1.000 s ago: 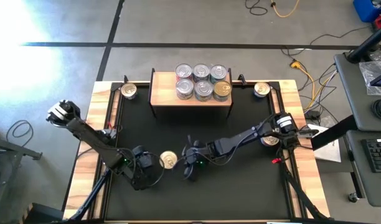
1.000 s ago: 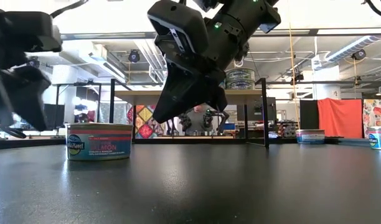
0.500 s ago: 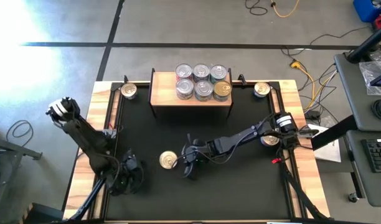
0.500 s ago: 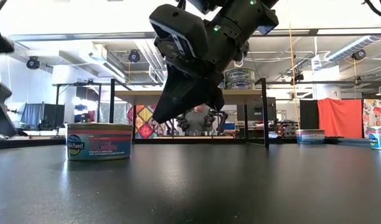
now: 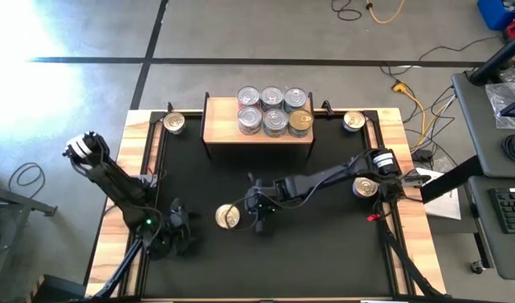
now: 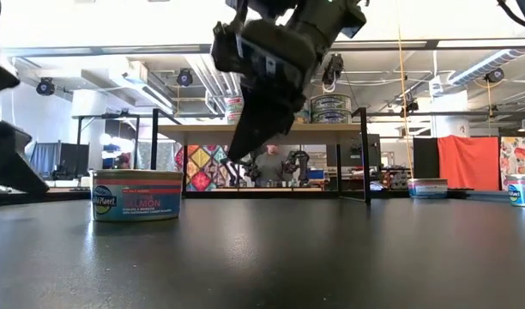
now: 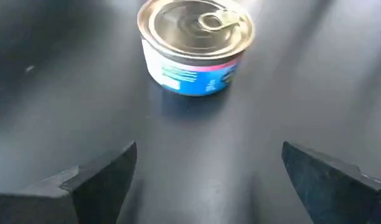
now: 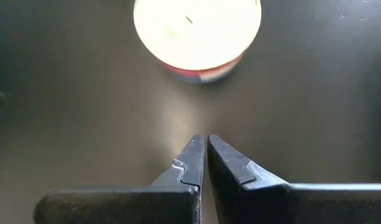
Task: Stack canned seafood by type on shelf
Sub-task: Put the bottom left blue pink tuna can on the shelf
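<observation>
One canned-seafood tin, gold-lidded with a blue and red label, stands alone on the black mat; the low view shows the tin resting on its base. My left gripper stands open left of it, and its own view has the tin ahead of the spread fingers, untouched. My right gripper is shut, hanging just right of the tin and above the mat, with the tin beyond its tips. The shelf at the far edge carries several tins.
Single tins stand at the far left corner, at the far right corner and near the right edge. Wooden planks frame the mat. Bare mat lies between the lone tin and the shelf.
My left gripper has drawn back from the tin toward the table's left and near edges and sunk lower, staying open. My right gripper has rolled about its own axis and moved a little up and toward the far edge, staying shut. The tin has kept its place.
</observation>
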Controlling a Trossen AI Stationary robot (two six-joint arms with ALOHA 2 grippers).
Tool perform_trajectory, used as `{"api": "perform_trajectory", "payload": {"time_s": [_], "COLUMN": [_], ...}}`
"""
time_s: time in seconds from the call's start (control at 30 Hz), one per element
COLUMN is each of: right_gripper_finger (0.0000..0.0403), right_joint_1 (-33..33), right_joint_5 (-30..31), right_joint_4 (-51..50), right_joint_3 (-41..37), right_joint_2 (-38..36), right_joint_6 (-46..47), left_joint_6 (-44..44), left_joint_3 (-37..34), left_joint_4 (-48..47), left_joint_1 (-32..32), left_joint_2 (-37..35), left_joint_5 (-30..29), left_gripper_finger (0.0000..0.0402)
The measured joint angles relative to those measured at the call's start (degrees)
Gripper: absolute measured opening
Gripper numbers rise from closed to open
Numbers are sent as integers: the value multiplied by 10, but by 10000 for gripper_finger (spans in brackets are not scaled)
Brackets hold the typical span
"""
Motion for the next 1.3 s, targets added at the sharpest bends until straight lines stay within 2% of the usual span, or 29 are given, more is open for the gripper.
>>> {"api": "perform_trajectory", "payload": {"time_s": [0.13, 0.3, 0.37, 0.5, 0.67, 0.8, 1.03, 1.3], "right_gripper_finger": [13, 13, 13, 13, 13, 13, 13, 13], "right_joint_1": [-11, -20, -23, -21, -14, -18, -19, -16], "right_joint_5": [-7, -7, -7, -14, -17, -16, -51, -67], "right_joint_4": [-12, -1, -1, 26, -15, -62, -112, -195], "right_joint_3": [-1, -1, -1, 5, 98, 182, 330, 438], "right_joint_2": [0, 7, 19, 54, 115, 170, 241, 297], "right_joint_6": [-36, -58, -43, -35, -9, 8, 39, 53], "left_joint_6": [46, 25, 53, 121, 130, 185, 232, 221], "left_joint_3": [-45, -77, -84, -84, -84, -74, -53, -43], "left_joint_4": [80, 134, 159, 232, 302, 355, 449, 459], "left_joint_1": [7, 26, 39, 53, 54, 60, 87, 113], "left_joint_2": [20, 28, 36, 85, 148, 187, 239, 244], "left_joint_5": [3, -13, -30, -27, -47, -62, -40, -44], "left_gripper_finger": [385, 385, 385, 385, 385, 385, 385, 385]}}
